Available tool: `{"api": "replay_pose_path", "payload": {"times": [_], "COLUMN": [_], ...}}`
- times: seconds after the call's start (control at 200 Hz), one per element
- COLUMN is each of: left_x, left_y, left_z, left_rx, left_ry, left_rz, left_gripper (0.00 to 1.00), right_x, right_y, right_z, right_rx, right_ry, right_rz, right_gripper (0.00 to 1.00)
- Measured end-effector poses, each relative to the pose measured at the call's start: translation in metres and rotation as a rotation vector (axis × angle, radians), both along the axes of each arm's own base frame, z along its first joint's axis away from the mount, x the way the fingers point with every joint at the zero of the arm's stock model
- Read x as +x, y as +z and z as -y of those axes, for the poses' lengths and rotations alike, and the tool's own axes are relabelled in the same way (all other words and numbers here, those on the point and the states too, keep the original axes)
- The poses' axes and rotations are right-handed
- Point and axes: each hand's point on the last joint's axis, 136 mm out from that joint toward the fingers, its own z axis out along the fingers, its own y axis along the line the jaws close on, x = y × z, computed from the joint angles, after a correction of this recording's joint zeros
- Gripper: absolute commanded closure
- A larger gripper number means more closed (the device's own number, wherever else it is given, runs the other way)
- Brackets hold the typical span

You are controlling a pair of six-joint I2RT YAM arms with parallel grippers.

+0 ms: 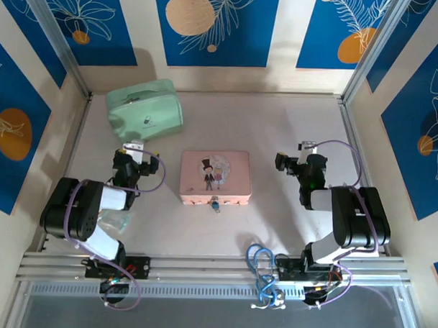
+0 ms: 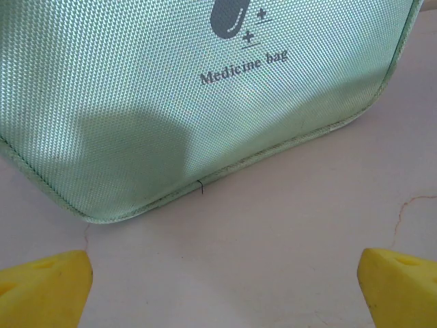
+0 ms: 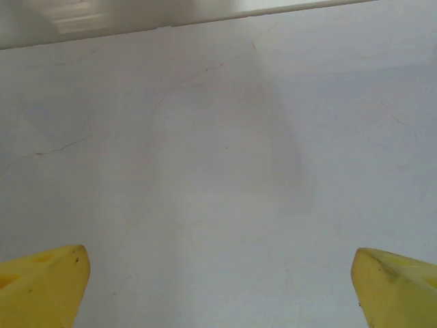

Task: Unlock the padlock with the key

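Left of the pink tin point(image 1: 215, 171), the left gripper point(image 2: 224, 280) is spread wide and holding nothing, right by the mint-green case point(image 1: 144, 107). The tiny blue padlock point(image 1: 215, 204) sits at the tin's near edge. Right of the tin, the right gripper point(image 3: 218, 280) is the same, fingers apart and empty.

Robot test cell: pale table point(image 1: 278, 116) walled by blue-patterned panels point(image 1: 216, 27), aluminium rail point(image 1: 201, 268) at near edge, loose cables point(image 1: 261, 260).

Mint-green medicine bag point(image 1: 145, 107) lies far-left; pink tin point(image 1: 215, 175) sits mid-table, seemingly closed.
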Motion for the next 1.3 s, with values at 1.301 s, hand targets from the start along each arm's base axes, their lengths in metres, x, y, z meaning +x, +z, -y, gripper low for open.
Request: {"api": "replay_pose_path", "payload": {"times": [1.301], "left_x": [0.038], "left_y": [0.097], "left_z": [-0.020], "left_rx": [-0.089], "left_ry": [0.153], "left_rz": [-0.034], "left_gripper": [0.00], "right_x": [0.012], "right_y": [0.159], "right_z": [-0.011], "right_rx": [0.165], "right_ry": [-0.131], "right_rz": [0.049], "right_gripper": [0.01]}}
